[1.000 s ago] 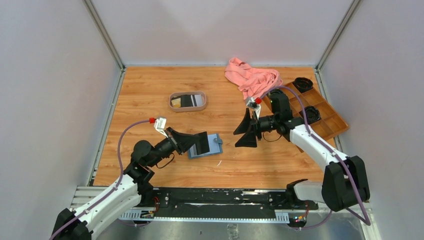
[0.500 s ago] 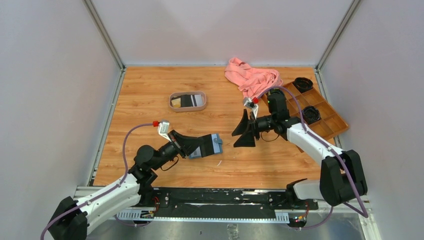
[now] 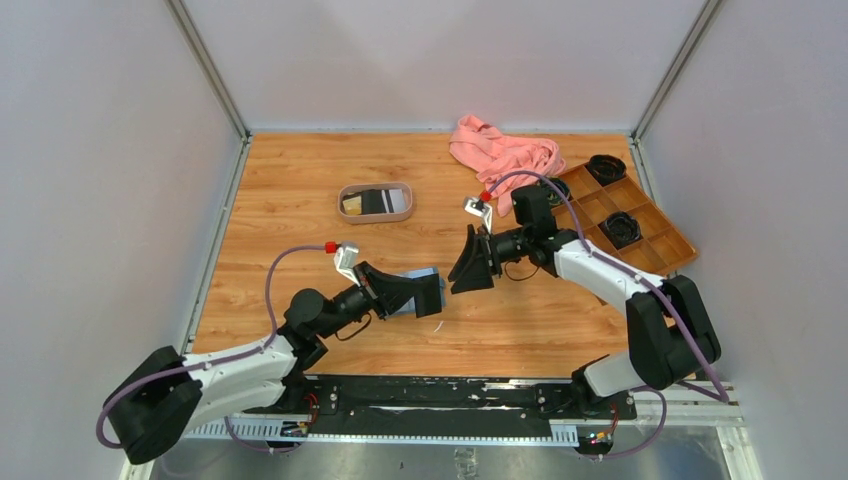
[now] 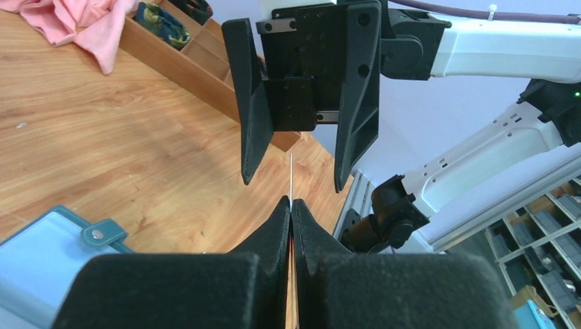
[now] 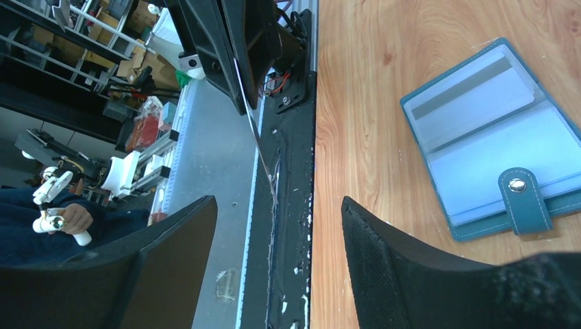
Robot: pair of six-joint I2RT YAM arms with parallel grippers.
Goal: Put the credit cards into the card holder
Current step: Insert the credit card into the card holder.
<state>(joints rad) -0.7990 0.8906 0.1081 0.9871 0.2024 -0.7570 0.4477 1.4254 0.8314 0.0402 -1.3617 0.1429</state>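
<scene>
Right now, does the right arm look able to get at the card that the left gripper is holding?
Probably yes. The card juts edge-on from the shut left gripper, and the right gripper faces it with jaws open, the gap lined up with that edge. Nothing shows between them.

Bright, even light, faint shadows; wrist-view foregrounds are softly blurred.

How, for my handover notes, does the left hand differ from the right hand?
The left hand is shut, pinching a thin card that shows edge-on. The right hand is open and holds nothing. In the top view the left hand points right, while the right hand points left. Shared: both are black and two-fingered, and they face each other tip to tip, with the card's edge lined up with the right hand's gap.
</scene>
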